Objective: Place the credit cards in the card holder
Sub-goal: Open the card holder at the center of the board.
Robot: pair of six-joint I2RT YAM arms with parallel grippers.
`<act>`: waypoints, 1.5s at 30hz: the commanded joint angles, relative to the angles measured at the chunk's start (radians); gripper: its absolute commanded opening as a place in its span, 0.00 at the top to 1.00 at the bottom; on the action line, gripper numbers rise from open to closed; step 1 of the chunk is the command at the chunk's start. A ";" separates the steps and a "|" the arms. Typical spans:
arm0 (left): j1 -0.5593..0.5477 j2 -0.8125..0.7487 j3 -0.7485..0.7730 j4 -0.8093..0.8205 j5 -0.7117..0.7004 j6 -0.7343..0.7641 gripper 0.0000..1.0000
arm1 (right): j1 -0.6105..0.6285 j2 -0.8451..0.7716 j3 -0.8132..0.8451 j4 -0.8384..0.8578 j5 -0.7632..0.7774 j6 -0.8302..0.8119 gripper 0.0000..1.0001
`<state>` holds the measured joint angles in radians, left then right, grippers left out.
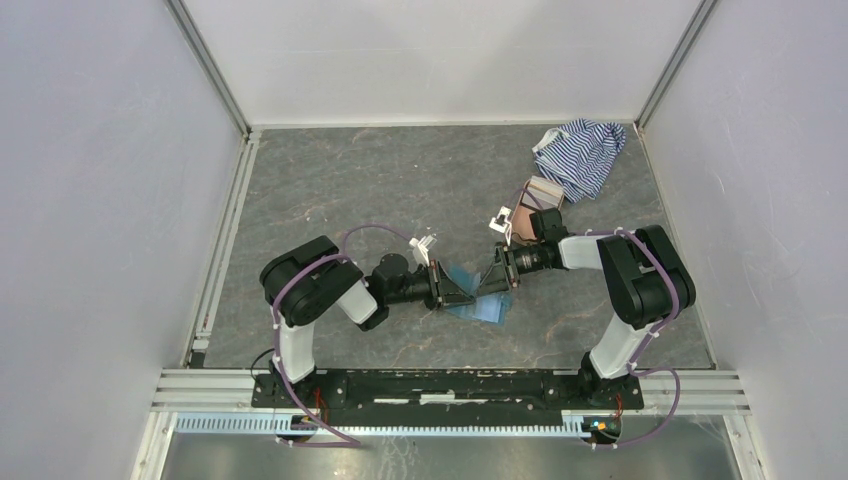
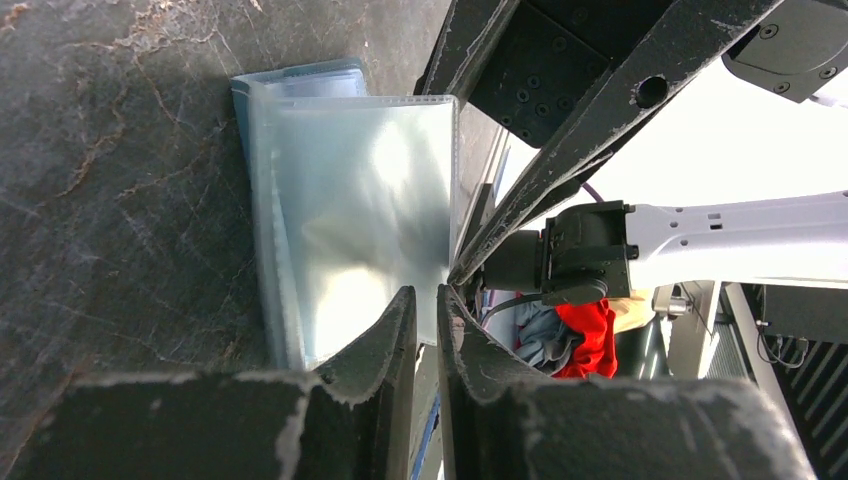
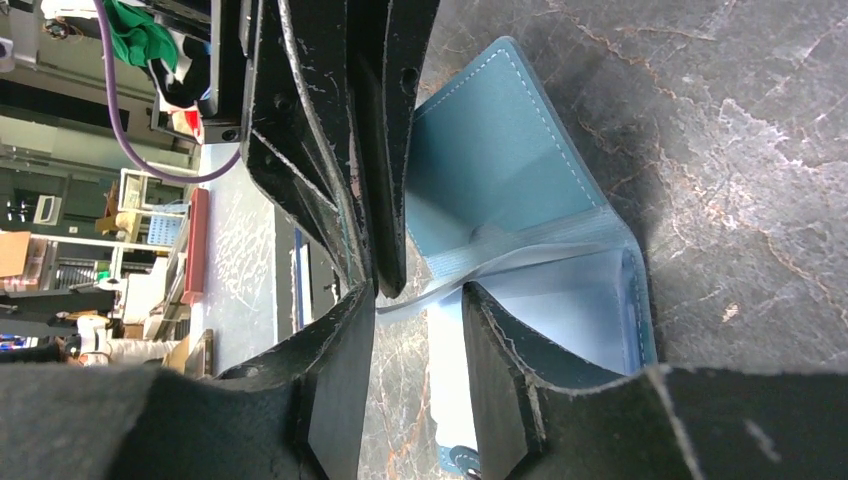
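From above, the card holder lies open on the grey table, near the front edge and about in the middle. The left gripper comes at it from the left and the right gripper from the right. Their tips nearly meet over the holder's left part. There is bare table behind the holder and to the left. A striped cloth sits in the far right corner, well apart, with a small pink thing just beside it.

In the left wrist view, the left gripper has its fingers almost together, with only a thin slit between them. The holder's clear sleeves stand up just left of the fingers. Their lower edge meets the fingers, but I cannot tell if a sleeve is nipped. The right gripper points in from above, tip close to the sleeve's right edge. Bare table lies left of the holder.

In the right wrist view, the right gripper has its fingers spread. A clear sleeve edge reaches into the gap. The left gripper comes down from above, its tips just beside that sleeve. The holder is spread open, pale blue inside, with bare table past its stitched edge.
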<state>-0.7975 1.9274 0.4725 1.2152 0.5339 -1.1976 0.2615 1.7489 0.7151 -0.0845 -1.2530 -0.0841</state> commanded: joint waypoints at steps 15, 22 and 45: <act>0.006 0.025 -0.029 0.082 -0.002 -0.051 0.80 | -0.002 -0.017 0.021 0.033 -0.041 0.007 0.60; 0.021 0.033 -0.044 0.106 -0.003 -0.061 0.80 | -0.005 -0.016 0.023 0.034 -0.060 0.007 0.60; 0.035 0.038 -0.062 0.131 -0.023 -0.070 0.73 | -0.004 0.057 0.015 0.078 -0.060 0.075 0.78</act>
<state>-0.7677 1.9575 0.4118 1.2984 0.5274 -1.2530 0.2600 1.7912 0.7158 -0.0578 -1.2877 -0.0425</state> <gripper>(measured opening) 0.256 0.249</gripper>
